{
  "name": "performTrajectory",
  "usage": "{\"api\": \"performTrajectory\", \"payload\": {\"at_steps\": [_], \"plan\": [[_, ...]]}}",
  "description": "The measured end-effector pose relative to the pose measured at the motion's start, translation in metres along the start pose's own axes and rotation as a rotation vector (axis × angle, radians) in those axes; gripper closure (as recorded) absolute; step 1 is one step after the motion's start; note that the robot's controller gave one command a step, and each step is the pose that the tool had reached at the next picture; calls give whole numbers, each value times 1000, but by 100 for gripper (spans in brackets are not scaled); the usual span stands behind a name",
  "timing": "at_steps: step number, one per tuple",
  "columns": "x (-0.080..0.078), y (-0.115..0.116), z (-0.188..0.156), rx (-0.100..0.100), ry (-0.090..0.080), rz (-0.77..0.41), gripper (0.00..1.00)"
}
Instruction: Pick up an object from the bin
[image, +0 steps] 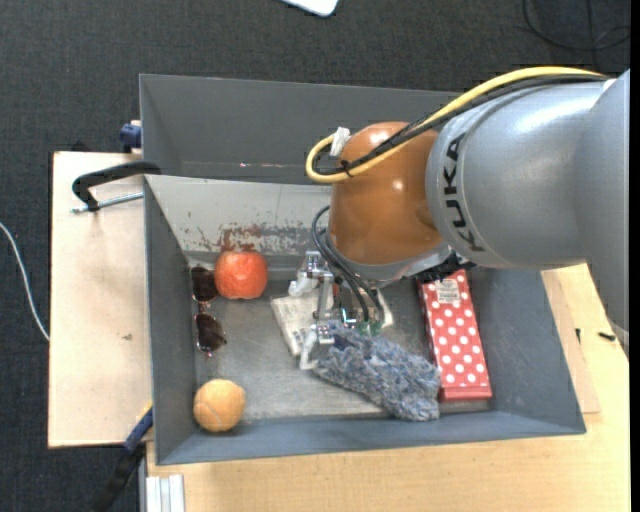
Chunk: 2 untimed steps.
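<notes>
My gripper (335, 308) hangs low in the middle of the bin, under the orange wrist cover. It is over the spot where a white crumpled wrapper (290, 320) meets the upper left end of a grey-blue knitted cloth (385, 372). The wrapper lies just left of the gripper, and the cloth stretches from it toward the front right. Whether the gripper touches either of them cannot be made out.
A red box with white dots (457, 335) lies along the right side. A red apple (241, 274) sits at the back left, with dark sunglasses (207, 312) beside the left wall. An orange ball (219, 404) rests in the front left corner.
</notes>
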<state>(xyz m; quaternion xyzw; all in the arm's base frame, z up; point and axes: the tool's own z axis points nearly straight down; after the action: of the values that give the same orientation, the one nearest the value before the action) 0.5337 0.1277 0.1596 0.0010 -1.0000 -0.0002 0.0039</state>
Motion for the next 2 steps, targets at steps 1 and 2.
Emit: {"api": "performTrajectory", "payload": {"at_steps": [1, 2], "plan": [[-1, -1, -4, -1, -6, 1, 0], [2, -11, 23, -2, -14, -66, 0]]}}
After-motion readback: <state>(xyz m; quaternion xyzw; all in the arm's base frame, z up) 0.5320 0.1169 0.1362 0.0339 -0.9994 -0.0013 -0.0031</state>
